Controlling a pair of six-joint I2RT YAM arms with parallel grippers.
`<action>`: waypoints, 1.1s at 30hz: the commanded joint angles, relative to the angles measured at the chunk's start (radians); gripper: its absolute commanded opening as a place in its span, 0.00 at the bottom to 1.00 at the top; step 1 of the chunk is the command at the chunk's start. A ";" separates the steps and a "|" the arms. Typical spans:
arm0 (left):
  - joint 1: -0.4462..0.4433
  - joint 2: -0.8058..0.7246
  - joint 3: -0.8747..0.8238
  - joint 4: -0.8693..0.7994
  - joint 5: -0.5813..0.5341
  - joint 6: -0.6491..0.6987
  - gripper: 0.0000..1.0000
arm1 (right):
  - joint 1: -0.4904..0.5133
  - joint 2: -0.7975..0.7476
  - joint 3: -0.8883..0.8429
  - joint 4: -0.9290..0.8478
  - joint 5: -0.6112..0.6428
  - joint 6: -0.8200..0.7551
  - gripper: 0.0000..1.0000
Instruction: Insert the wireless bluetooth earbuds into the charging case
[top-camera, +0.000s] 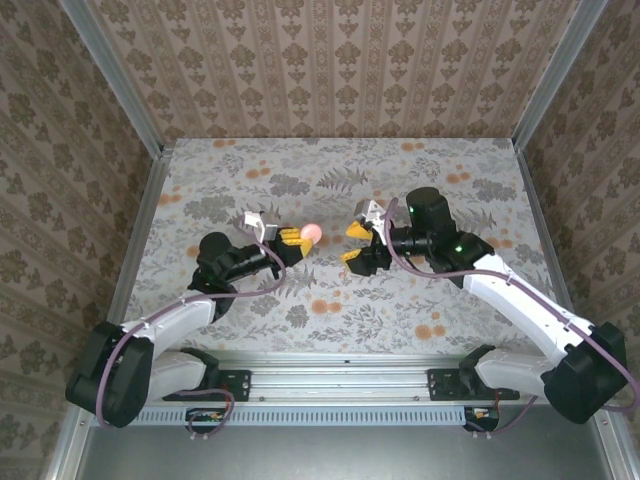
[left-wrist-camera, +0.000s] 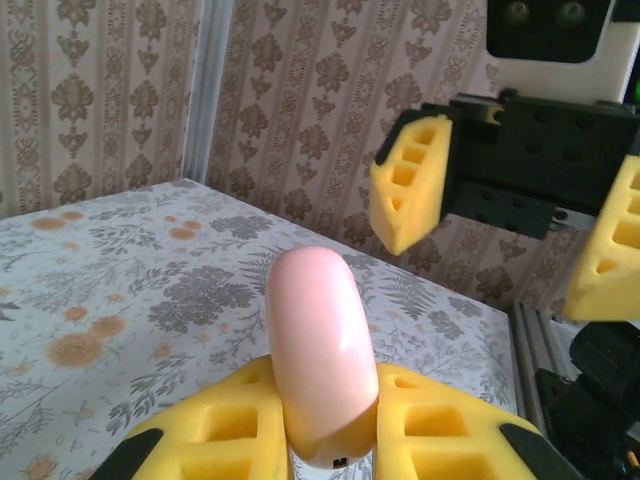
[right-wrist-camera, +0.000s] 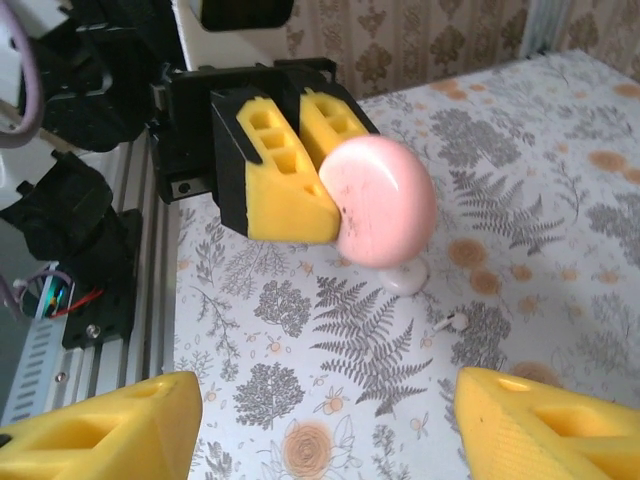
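Charging case (left-wrist-camera: 320, 350), glossy pink, sits clamped between left fingers (left-wrist-camera: 180, 437).

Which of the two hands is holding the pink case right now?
The left hand: it is shut on the pink case, while the right hand is open and empty.

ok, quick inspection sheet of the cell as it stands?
Surface: floral-print table, flat.
Job's things: pink charging case, looks closed, held off the table; small white pieces on the table below it, likely the earbuds, too small to confirm.
Clutter: nothing seen.
Grippers: left tool shut on the case; right tool open, empty, facing it.
Cables: purple cable along each arm, clear of the fingers.
Surroundings: wallpapered walls, aluminium frame posts.
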 joint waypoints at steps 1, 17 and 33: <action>0.003 0.001 0.029 0.043 0.086 0.001 0.18 | -0.008 0.033 0.079 -0.106 -0.114 -0.155 0.68; -0.029 0.032 0.074 0.009 0.117 0.042 0.18 | -0.007 0.299 0.340 -0.390 -0.237 -0.432 0.62; -0.061 0.022 0.084 -0.001 0.099 0.043 0.18 | -0.006 0.369 0.421 -0.473 -0.325 -0.520 0.32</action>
